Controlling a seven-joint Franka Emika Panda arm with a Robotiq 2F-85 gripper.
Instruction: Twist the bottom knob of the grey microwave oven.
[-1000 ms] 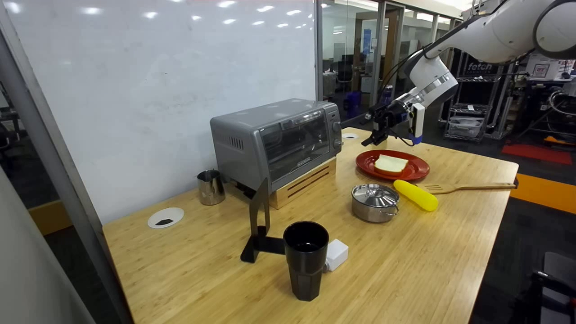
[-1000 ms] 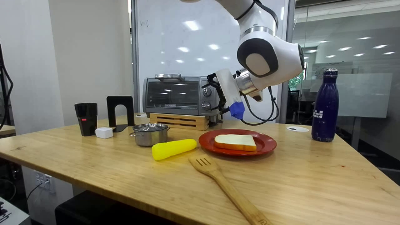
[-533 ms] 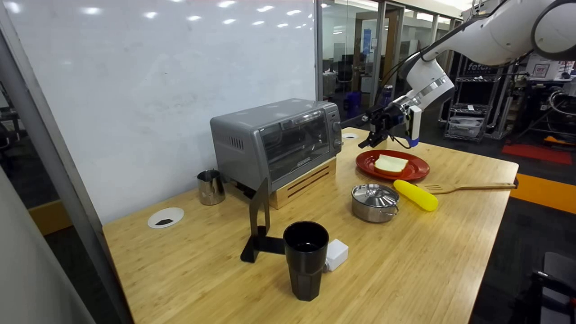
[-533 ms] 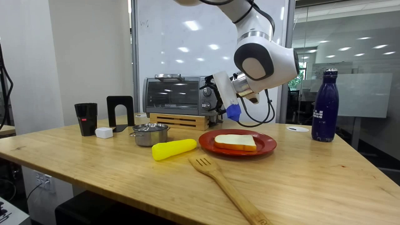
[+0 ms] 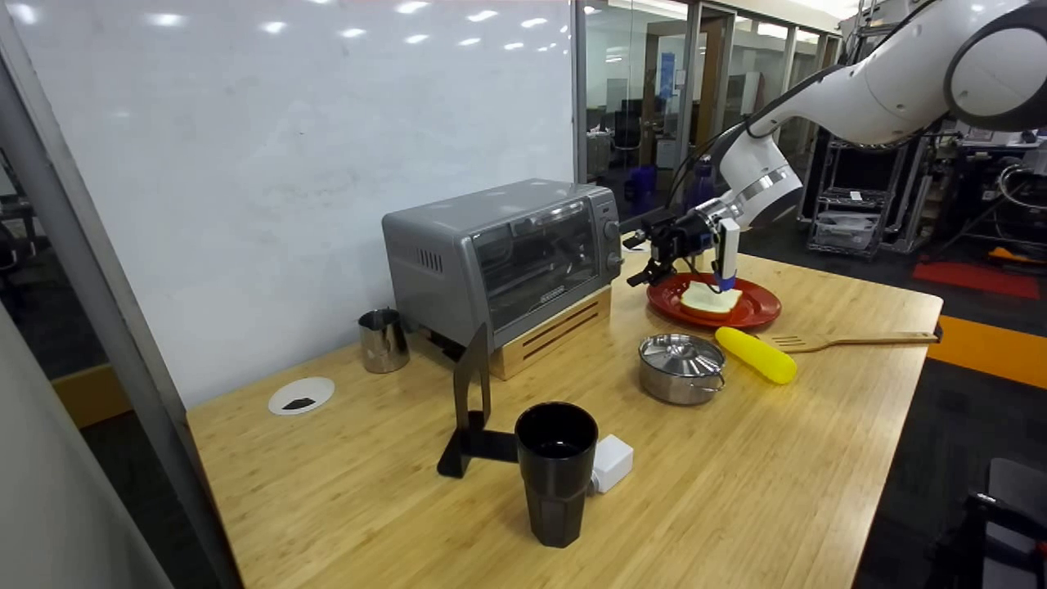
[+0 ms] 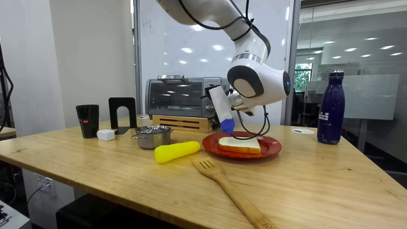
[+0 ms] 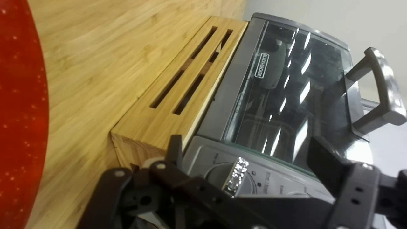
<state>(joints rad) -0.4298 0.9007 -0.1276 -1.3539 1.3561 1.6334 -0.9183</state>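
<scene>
Black end effector [image 5: 636, 260] is holding its jaws apart near the oven [image 5: 501, 262], presumably for straddling the bottom knob [image 7: 236, 175].

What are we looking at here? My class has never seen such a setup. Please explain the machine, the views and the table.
This is a robot arm with a black end effector, its grasping part, which is open, holds nothing and points toward the oven. Two views come from outside the robot; the third, taken from its wrist, looks tilted. On the table are the oven on a wooden stand, a bread slice on a red plate, a lidded pot, a spatula, a yellow object, a white object, a black bookend, a black cup, a metal cup and a blue bottle.
</scene>
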